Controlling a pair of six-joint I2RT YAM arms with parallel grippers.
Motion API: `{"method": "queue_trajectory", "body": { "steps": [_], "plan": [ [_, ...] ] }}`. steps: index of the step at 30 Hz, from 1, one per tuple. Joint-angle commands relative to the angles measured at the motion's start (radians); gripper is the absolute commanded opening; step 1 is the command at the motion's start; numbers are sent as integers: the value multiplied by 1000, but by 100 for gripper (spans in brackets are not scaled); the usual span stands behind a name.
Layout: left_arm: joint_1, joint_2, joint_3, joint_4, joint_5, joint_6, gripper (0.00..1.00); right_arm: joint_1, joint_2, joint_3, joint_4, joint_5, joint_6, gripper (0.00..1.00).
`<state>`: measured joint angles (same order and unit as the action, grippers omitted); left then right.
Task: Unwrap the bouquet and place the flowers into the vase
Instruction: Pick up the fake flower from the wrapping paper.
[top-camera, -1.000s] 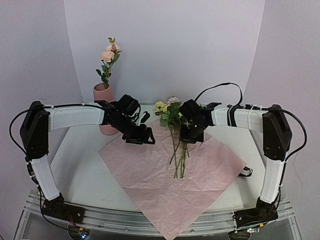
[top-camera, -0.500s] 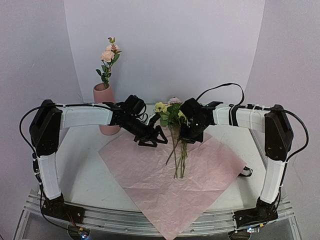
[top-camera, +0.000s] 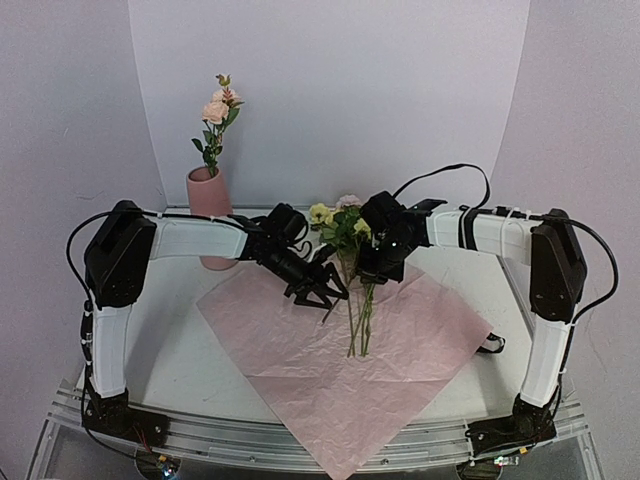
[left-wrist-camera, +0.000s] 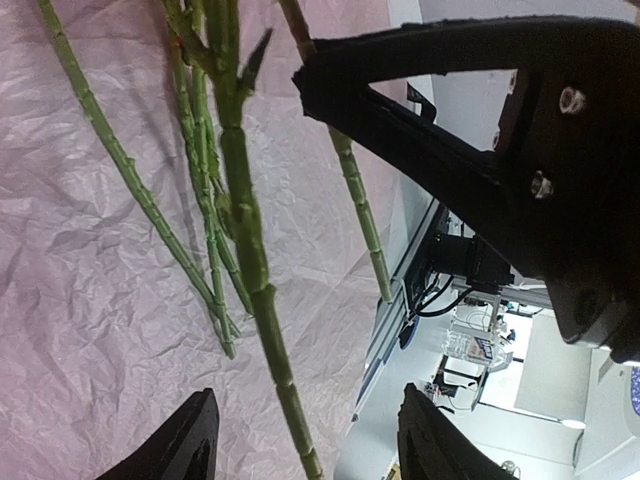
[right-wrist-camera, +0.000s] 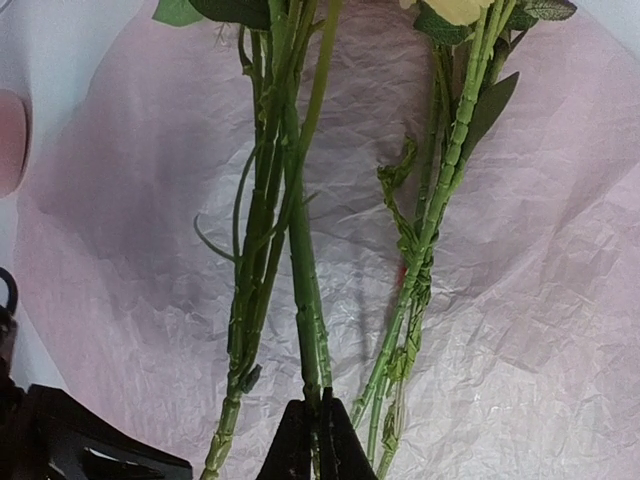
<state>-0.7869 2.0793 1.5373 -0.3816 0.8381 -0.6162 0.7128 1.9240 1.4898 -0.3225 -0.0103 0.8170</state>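
Left gripper (top-camera: 322, 292): released. The left wrist view shows its fingers (left-wrist-camera: 190, 445) apart, with a thick stem (left-wrist-camera: 245, 260) running lengthwise through the gap and touching neither finger.

Vase (top-camera: 205, 195): behind and to the left of the left gripper, well apart from the right gripper (top-camera: 368, 276). One pink sprig (top-camera: 217, 108) stands in it.

Flowers (top-camera: 338, 222): just to the right of the left gripper and directly at the right gripper. The blooms face the far side. The stems point toward the near edge, over the flattened paper (top-camera: 320, 390) on the worktop (top-camera: 160, 335). Whether the stem ends rest on the paper cannot be told.

Right gripper: clenched. The right wrist view shows its fingertips pinched on one held stem (right-wrist-camera: 305, 340), with the other stems loose on either side.

Governing relation: the thick stem's long axis lies inside the left gripper's gap, so closing should capture it with little further travel. The left arm is nearer the vase, so a hand-over from right to left is the likely step. The thick stem and the held stem are not the same one.

View differences: the top view locates the vase and shows both grippers meeting at the flowers, with the left gripper's gap in sight. Each wrist view shows its own gripper's grip, and the left one also shows the right gripper's.
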Motion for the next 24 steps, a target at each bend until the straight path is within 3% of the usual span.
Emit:
{"method": "queue_trajectory", "body": {
  "steps": [1, 4, 6, 15, 24],
  "plan": [
    [-15, 21, 43, 42, 50, -19, 47, -1, -5, 45, -44, -14, 7, 4],
    [-16, 12, 40, 44, 38, -15, 14, -1, 0, 46, -45, 6, 2, 4],
    [-15, 5, 35, 45, 30, -14, 2, -6, -2, 45, -47, 13, -5, 4],
    [-15, -59, -3, 44, 2, 8, 0, -106, -61, -4, -50, 58, -69, 1],
    [-15, -81, -20, 43, 11, 12, 0, -158, -77, 47, -50, 50, -149, 1]
  ]
}}
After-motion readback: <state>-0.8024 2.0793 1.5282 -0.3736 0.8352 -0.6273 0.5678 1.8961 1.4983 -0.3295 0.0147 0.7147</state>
